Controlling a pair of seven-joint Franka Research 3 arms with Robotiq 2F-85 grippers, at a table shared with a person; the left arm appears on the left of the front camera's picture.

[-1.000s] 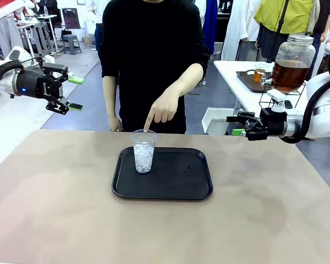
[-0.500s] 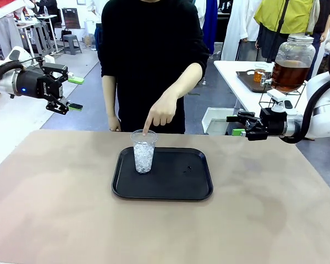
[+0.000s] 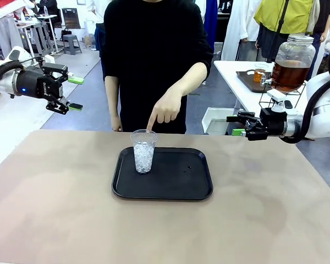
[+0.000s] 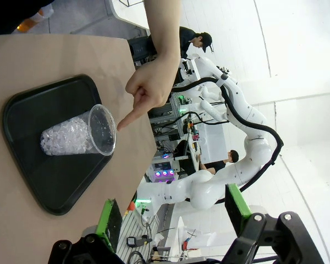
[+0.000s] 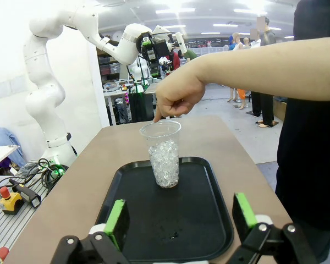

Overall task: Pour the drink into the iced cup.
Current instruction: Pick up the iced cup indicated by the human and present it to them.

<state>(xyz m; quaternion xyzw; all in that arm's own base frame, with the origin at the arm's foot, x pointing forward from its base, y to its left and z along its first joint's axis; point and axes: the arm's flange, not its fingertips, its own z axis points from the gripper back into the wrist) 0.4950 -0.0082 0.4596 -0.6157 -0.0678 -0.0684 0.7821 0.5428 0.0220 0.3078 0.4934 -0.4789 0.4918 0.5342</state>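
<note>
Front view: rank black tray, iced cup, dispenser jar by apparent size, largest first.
1. black tray
2. dispenser jar, which looks bigger than the cup despite standing farther back
3. iced cup

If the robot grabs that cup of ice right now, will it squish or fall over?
It may squish: the cup looks like thin clear plastic. The ice probably weighs it down, but it is tall and narrow, so a hard push could tip it.

Two cups [image 3: 144,151], two trays [image 3: 179,190], one jar [image 3: 292,63]
</note>
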